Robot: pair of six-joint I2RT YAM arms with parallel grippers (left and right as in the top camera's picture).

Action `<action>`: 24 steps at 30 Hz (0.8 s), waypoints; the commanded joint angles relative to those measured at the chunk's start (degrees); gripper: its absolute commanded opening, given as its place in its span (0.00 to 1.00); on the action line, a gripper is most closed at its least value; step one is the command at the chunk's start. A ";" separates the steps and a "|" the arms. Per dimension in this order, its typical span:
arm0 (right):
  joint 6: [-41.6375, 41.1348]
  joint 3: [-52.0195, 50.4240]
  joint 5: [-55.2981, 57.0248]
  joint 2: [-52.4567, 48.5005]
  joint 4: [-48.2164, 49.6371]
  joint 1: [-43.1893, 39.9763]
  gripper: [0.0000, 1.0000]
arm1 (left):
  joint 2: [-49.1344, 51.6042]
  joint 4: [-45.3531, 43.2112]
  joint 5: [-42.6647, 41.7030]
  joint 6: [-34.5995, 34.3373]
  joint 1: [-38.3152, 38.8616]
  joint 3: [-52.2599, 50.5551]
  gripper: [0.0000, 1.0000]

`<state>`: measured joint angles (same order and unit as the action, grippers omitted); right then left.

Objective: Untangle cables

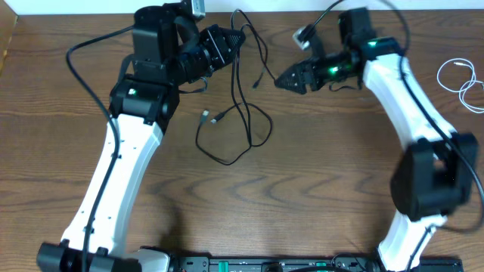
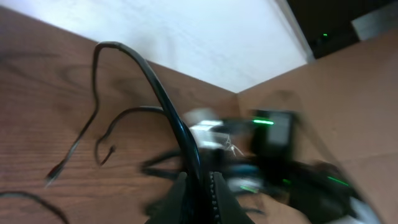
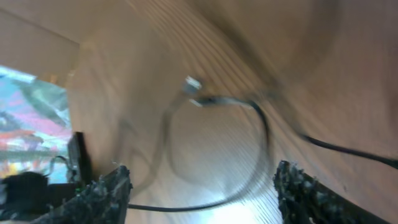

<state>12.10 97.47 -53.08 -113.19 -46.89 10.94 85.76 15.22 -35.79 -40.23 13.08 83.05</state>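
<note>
Left gripper (image 1: 233,42), upper centre, clamps tight on the black cable (image 1: 224,162); right gripper (image 1: 281,80) hangs with jaws spread wide (white cable (image 1: 456,78) lies far right).

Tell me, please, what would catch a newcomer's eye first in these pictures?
The black cable sprawls in loose loops across the middle of the table, its upper part pinched in the shut left gripper. The right gripper hangs open beside it, holding nothing. The white cable lies coiled on its own at the far right edge.
</note>
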 commanded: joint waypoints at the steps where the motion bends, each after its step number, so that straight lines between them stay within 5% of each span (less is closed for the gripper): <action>1: 5.57 1.31 -9.49 5.35 0.24 0.79 0.73 | 1.62 -0.24 2.12 -3.34 -0.13 0.87 0.07; 6: 9.18 1.31 -12.46 6.27 1.75 4.24 0.73 | 2.29 -1.16 3.06 -11.02 -0.13 0.85 0.07; 16: 13.55 1.20 -12.94 4.28 2.58 10.82 0.71 | 2.23 -1.77 1.73 -14.12 -0.13 0.87 0.07; 24: 13.92 1.09 -10.27 4.20 3.23 12.04 0.45 | 2.23 -1.77 1.29 -14.08 -0.13 0.87 0.07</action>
<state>25.02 98.59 -63.44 -108.40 -43.64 23.00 88.40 13.85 -33.34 -54.06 13.08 83.05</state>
